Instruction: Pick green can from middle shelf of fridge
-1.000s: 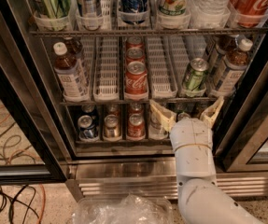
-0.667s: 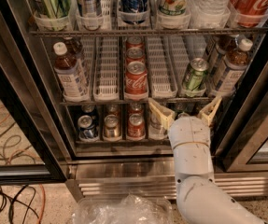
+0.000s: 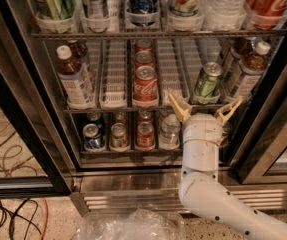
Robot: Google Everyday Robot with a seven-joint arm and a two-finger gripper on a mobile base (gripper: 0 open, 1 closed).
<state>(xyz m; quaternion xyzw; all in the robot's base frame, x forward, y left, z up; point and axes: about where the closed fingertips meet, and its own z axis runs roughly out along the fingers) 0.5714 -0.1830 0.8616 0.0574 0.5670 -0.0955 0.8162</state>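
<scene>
Compared with the earlier frame, the gripper (image 3: 205, 98) has moved slightly forward, so that its tips now reach the front edge of the middle shelf (image 3: 108, 109); the drinks themselves are unmoved. The green can (image 3: 208, 79) stands upright at the front of a white lane tray on that shelf, inside the open fridge (image 3: 133, 199). The gripper sits just below and in front of the green can, with its jaws released and spread wide, one tip to each side of the can's base, holding nothing. Whether either tip touches the can cannot be told. The white arm (image 3: 200, 154) runs down from the gripper, below the green can. A row of red cola cans (image 3: 145, 86) stands to the left of the green can, with an empty lane tray between them. Two white-capped brown bottles (image 3: 248, 74) stand just right of the green can. Another brown bottle (image 3: 73, 79) stands far to its left. Small cans (image 3: 93, 136) fill the rack below and left of the green can.
</scene>
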